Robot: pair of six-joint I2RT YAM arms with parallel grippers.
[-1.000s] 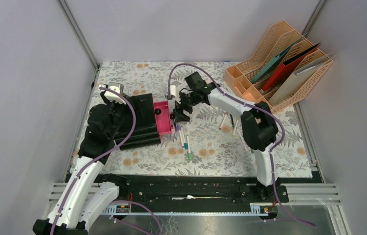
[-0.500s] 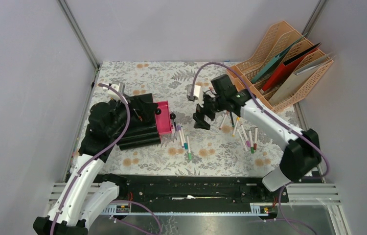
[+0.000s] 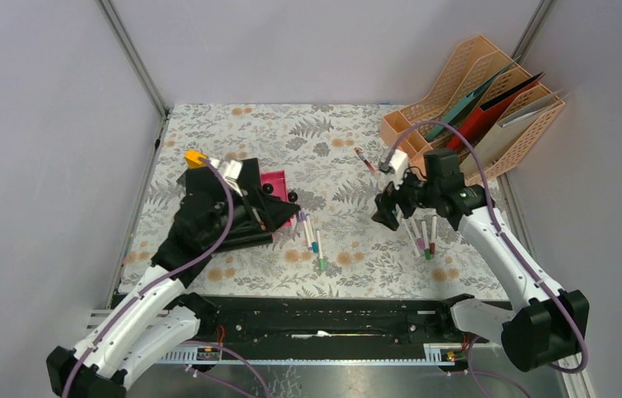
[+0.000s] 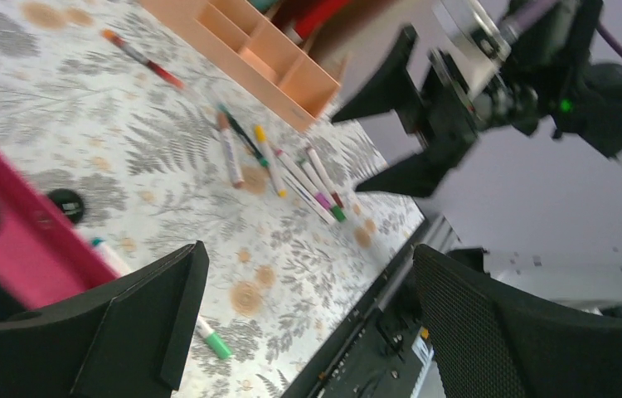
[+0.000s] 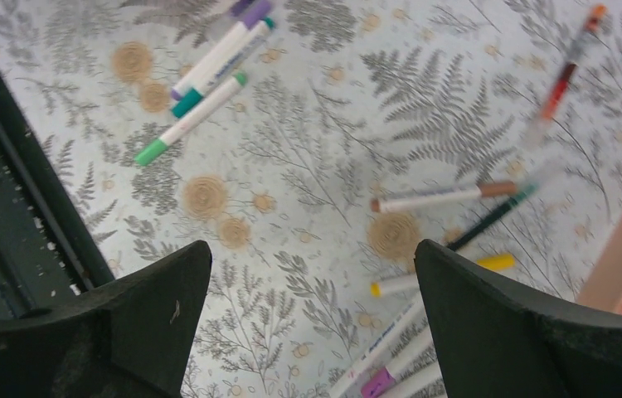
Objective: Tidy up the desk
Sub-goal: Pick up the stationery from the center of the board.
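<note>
The right gripper gapes wide, holding nothing. It has swung from the pink drawer over to the loose pens near the orange rack. The left gripper, equally wide and empty, hangs beside that drawer. The desk lies beneath both, and another pen pickup seems likely.

Fern-printed desk, peach organiser
</note>
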